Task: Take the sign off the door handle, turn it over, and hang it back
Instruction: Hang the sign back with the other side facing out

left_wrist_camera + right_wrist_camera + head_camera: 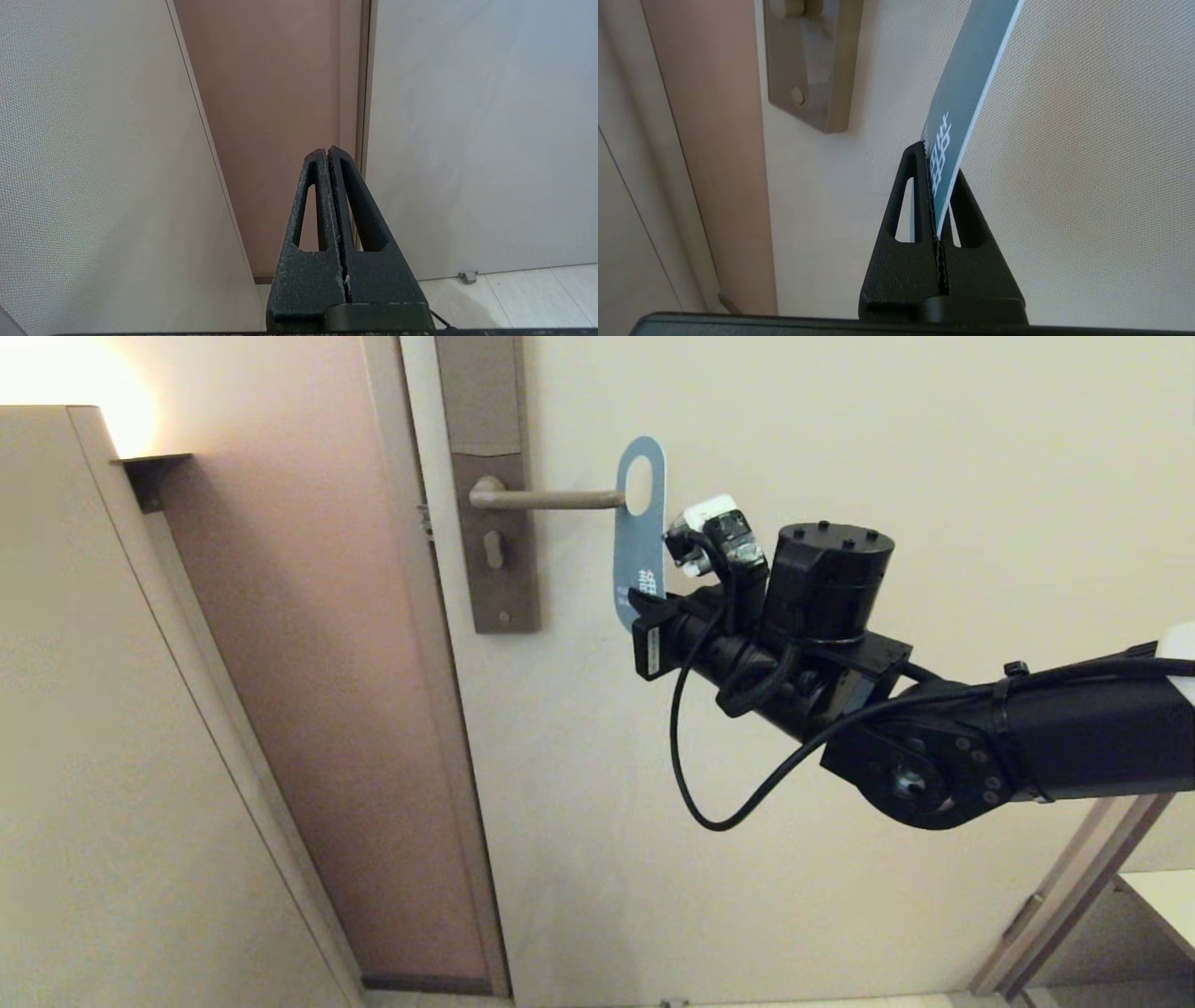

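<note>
In the head view the door (840,429) fills the upper and right frame, with the plate (493,523) in the upper centre-left. The handle (551,499) runs level from the plate toward the right. The sign (640,537) hangs near the frame's upper centre, blue face showing, its hole at the free tip of the handle; whether the tip is through the hole or just beside it cannot be told. The sign's lower part with white lettering reaches down to the right gripper (646,607).

The right arm (1027,728) enters from the right edge, mid-height, and reaches left toward the door. Its gripper is closed tight on the lower end of the sign. In the right wrist view the two black fingers (920,196) pinch the card's bottom edge between them, and the sign (966,93) rises from the grip toward the upper right of that frame, blue side with a white edge, tilted. The plate's lower end (808,70) sits in the upper centre-left there.

The left gripper (330,154) appears only in its own wrist view, at lower centre, fingers pressed together with nothing between them, facing a wall panel (93,163) and the door's lower part (467,140), above a pale floor (514,298).
</note>
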`<state>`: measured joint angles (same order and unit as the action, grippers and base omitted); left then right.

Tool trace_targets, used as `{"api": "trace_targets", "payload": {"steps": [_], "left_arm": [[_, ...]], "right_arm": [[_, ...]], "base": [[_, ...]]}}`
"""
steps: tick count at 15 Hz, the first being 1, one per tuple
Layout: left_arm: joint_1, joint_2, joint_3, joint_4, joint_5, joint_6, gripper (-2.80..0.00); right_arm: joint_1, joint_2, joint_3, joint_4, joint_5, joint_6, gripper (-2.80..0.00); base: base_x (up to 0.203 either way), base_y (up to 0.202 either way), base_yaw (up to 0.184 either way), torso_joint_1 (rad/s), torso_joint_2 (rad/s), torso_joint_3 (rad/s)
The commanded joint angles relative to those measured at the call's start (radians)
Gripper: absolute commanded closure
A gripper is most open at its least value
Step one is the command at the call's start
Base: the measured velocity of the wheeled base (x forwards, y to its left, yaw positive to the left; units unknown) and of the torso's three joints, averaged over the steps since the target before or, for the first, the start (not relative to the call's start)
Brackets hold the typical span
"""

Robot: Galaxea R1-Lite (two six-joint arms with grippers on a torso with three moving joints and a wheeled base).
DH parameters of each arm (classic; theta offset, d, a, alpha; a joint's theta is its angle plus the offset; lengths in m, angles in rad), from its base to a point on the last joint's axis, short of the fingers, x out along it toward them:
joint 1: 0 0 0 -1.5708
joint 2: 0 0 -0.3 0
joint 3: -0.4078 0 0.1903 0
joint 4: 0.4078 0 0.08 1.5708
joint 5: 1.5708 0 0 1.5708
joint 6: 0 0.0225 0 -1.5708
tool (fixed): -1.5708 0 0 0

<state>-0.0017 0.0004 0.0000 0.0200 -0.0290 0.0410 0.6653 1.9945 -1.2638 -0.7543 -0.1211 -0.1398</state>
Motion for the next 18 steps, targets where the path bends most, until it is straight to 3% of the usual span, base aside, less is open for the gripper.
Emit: {"api": "trace_targets", "payload": {"steps": [1, 9, 18], "left_arm": [[0.000, 0.000, 0.000, 0.000, 0.000, 0.001, 0.00], [0.000, 0.000, 0.000, 0.000, 0.000, 0.001, 0.00], [0.000, 0.000, 0.000, 0.000, 0.000, 0.000, 0.00]], "right_arm": [[0.004, 0.009, 0.000, -0.004, 0.000, -0.001, 0.00], [0.023, 0.034, -0.022, 0.003, 0.001, 0.000, 0.00], [0.111, 0.096, -0.135, 0.003, 0.001, -0.003, 0.00]], "base": [[0.000, 0.000, 0.000, 0.000, 0.00, 0.000], [0.000, 0.000, 0.000, 0.000, 0.00, 0.000], [0.000, 0.000, 0.000, 0.000, 0.00, 0.000]]}}
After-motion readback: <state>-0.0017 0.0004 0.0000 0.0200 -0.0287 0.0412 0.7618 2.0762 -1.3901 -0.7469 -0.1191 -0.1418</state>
